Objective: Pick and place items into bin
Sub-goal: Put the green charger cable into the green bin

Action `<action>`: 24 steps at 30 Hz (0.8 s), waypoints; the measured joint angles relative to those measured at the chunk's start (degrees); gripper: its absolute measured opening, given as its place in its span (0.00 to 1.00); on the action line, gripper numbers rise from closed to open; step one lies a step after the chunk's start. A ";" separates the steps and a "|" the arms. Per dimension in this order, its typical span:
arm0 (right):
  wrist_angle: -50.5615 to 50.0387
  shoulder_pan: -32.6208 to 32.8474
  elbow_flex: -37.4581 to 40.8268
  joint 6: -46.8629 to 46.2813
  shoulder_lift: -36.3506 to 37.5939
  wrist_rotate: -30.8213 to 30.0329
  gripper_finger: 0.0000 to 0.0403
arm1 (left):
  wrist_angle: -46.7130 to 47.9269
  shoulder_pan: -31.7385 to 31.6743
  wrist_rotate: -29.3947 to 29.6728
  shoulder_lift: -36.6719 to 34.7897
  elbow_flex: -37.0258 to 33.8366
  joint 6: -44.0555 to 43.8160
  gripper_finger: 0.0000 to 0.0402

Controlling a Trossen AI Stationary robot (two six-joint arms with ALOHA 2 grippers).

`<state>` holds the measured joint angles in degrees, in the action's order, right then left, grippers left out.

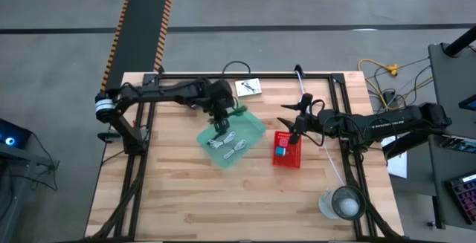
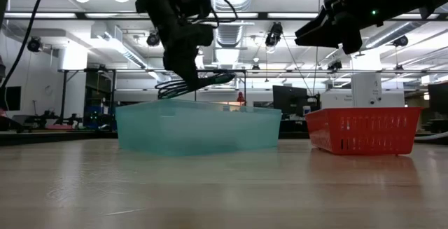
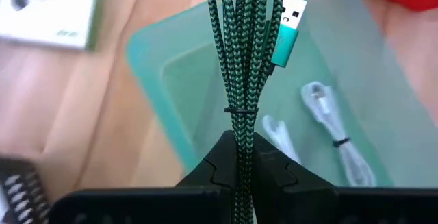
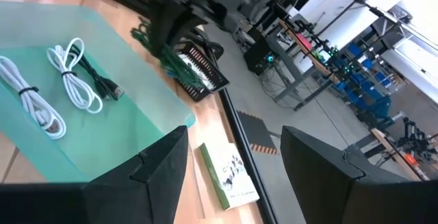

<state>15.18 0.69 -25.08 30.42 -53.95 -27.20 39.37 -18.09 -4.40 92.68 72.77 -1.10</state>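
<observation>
Above the teal bin [image 1: 249, 135] on the wooden bench [image 1: 186, 198], the left claw [image 3: 241, 157] pinches a green braided cable [image 3: 243, 46]; white cables [image 4: 41, 90] lie inside. The right claw [image 4: 233, 169] hangs wide over the red basket [image 2: 364, 129].

Wooden table [image 1: 186, 191]. On it: teal bin [image 1: 253, 128], red basket [image 1: 287, 158], a printed box [image 1: 248, 88] by the far edge. Clear cup [image 1: 343, 203] sits at the near right corner.

Green braided cable [image 3: 244, 59] bundled, hanging over teal bin [image 1: 253, 130]; two white coiled cables [image 4: 41, 94] lying inside.
</observation>
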 joint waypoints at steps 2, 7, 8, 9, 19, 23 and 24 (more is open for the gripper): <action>0.00 0.02 0.00 -0.01 -0.01 0.02 0.54 | -0.98 1.16 0.02 0.00 0.00 2.38 0.01; -0.05 0.04 0.00 -0.25 -0.04 0.02 0.54 | -2.52 3.47 0.09 -0.02 -0.20 21.29 0.01; -0.13 0.04 0.00 -0.25 -0.04 0.02 0.54 | -3.53 3.80 0.13 -0.04 -0.59 25.94 0.01; -0.33 0.04 0.00 -0.26 -0.04 0.02 0.54 | -4.83 3.97 0.03 -0.04 -1.18 30.04 0.01; -2.62 0.04 0.00 -1.53 -0.10 0.07 0.54 | -16.77 3.85 -2.05 3.19 -4.81 56.99 0.01; -3.30 0.04 0.02 -2.31 -0.02 0.10 0.54 | -16.84 3.82 -1.95 7.43 -4.06 58.71 0.01; -3.46 0.04 0.02 -2.31 -0.01 0.11 0.54 | -16.89 3.80 -1.85 8.19 -3.95 58.71 0.02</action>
<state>11.72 0.73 -25.06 28.11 -53.96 -27.09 22.49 -14.28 -6.25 100.87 68.82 57.61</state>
